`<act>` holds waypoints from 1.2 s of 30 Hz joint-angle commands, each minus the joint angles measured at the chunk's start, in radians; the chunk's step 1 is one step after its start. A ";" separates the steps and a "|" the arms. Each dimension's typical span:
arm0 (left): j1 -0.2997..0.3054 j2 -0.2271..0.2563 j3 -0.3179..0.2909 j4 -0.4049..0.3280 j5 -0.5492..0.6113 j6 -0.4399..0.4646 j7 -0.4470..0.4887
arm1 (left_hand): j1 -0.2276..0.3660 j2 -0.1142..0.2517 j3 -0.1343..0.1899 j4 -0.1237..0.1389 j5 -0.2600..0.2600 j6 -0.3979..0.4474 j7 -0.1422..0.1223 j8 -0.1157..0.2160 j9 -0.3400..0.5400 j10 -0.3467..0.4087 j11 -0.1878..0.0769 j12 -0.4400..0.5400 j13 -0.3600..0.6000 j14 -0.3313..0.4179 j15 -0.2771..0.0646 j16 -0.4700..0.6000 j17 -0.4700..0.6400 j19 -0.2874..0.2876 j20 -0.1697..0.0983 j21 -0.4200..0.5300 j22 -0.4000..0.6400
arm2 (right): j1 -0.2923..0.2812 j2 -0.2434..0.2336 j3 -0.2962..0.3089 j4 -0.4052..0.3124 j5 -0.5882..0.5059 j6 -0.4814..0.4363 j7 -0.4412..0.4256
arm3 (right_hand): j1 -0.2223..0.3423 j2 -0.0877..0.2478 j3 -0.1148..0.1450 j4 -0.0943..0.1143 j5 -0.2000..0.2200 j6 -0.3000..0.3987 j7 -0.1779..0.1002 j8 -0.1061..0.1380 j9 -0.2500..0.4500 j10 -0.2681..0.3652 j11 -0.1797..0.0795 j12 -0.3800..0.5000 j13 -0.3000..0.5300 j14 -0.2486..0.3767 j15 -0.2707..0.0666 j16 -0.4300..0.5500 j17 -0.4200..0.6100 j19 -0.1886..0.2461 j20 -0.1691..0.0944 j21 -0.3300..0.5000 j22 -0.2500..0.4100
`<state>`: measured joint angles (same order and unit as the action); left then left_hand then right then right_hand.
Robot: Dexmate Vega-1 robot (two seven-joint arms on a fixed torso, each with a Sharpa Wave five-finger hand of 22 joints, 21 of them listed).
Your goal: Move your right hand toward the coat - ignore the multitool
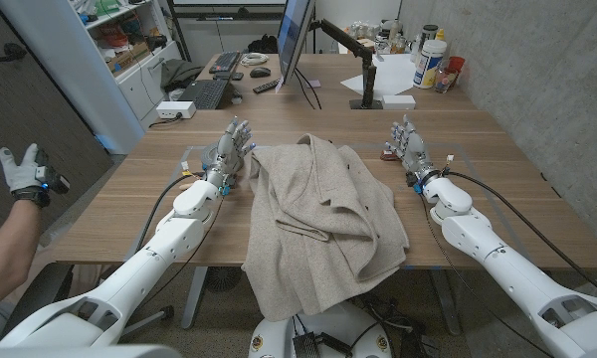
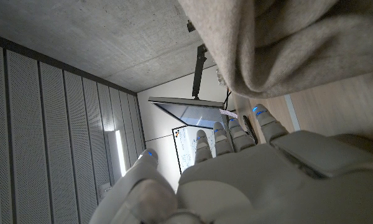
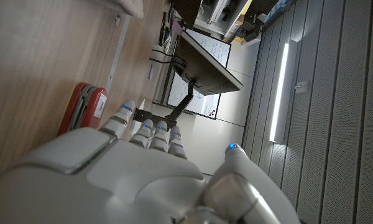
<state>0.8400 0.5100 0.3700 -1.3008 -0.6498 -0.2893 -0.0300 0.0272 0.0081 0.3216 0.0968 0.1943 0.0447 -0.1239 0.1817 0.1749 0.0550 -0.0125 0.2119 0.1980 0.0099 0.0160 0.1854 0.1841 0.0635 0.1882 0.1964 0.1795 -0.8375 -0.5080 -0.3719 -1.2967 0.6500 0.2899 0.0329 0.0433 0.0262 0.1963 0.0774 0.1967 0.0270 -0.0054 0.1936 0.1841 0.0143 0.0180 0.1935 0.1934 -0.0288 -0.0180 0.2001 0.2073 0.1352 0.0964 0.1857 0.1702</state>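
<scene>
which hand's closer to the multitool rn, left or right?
Right. The right hand stands just beside the red multitool, on its outer side. The left hand is across the coat, by the coat's far edge.

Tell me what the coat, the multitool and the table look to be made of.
Coat: soft beige cloth, likely wool or felt, matte, lying in loose folds. Multitool: red glossy casing, probably plastic or painted metal, with thin metal layers at its edge. Table: light wood or wood-look laminate, smooth, with visible grain.

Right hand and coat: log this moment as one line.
right hand: open, beside red multitool, apart from coat | left hand: open, at coat's edge | coat: heaped on table
</scene>
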 commanded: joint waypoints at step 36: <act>0.001 0.000 0.000 -0.003 -0.001 0.001 -0.001 | 0.010 0.002 0.004 0.001 0.004 0.001 -0.008 0.007 0.005 0.007 -0.004 0.006 0.004 0.001 0.003 0.005 0.001 0.000 0.006 0.005 0.004 | -0.017 -0.037 0.001 -0.058 -0.032 -0.019 -0.029 | 0.011 0.001 0.004 -0.003 0.007 0.006 0.003 0.004 0.005 -0.001 0.007 0.007 0.004 -0.010 -0.002 0.007 0.002 0.008 0.000 0.008 0.004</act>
<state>0.8398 0.5095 0.3708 -1.3040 -0.6506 -0.2885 -0.0304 0.0271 0.0081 0.3214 0.0966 0.1943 0.0448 -0.1235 0.1856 0.1747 0.0548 -0.0126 0.2119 0.1977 0.0098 0.0159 0.1854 0.1838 0.0635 0.1879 0.1964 0.1792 -0.8459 -0.5239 -0.3711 -1.3212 0.6363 0.2892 0.0197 0.0430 0.0265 0.1963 0.0773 0.1967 0.0269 -0.0054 0.1935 0.1839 0.0142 0.0179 0.1934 0.1931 -0.0287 -0.0180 0.2041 0.2071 0.1350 0.0964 0.1857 0.1700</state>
